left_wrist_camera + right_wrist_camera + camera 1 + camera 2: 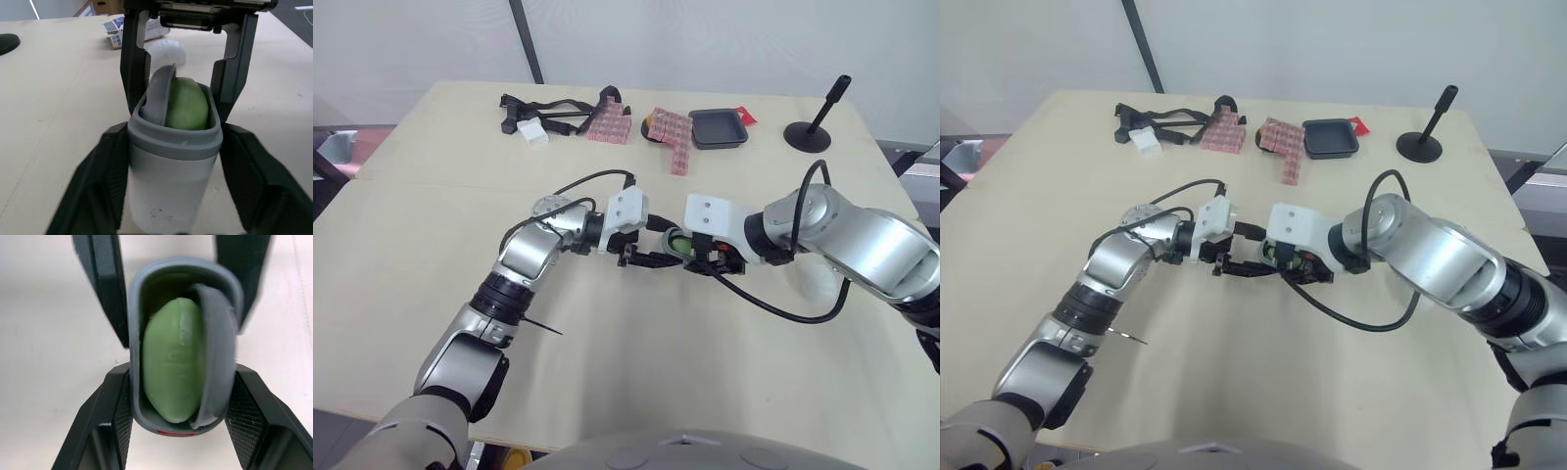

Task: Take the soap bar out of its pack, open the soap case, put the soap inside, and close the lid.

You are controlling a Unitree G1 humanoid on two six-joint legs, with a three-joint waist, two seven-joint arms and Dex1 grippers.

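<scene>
Your left tool (pixel 173 137) is clamped on the soap case (pixel 168 186), with one black finger (pixel 105 181) pressed to each side of it. Your right tool (pixel 181 374) comes in from the opposite side and grips the same case, its fingers (pixel 110 421) flat against the outer walls. The two tools meet nose to nose just above the middle of the tabletop (pixel 431 245), and the case is held between them.

The case has a pale, cloudy body and a thick grey rim, and its mouth is open. The soap bar (pixel 188 105) sits inside, a smooth green oval with rounded ends that is unwrapped and fills most of the opening. The grey lid (pixel 159 98) stands tilted on edge inside the rim and leans against one face of the bar, so the case is not closed.

Well away at the far edge of the tabletop you have pink patterned packs (pixel 610 122), a black tray (pixel 719 127) and a black stand (pixel 813 122).
</scene>
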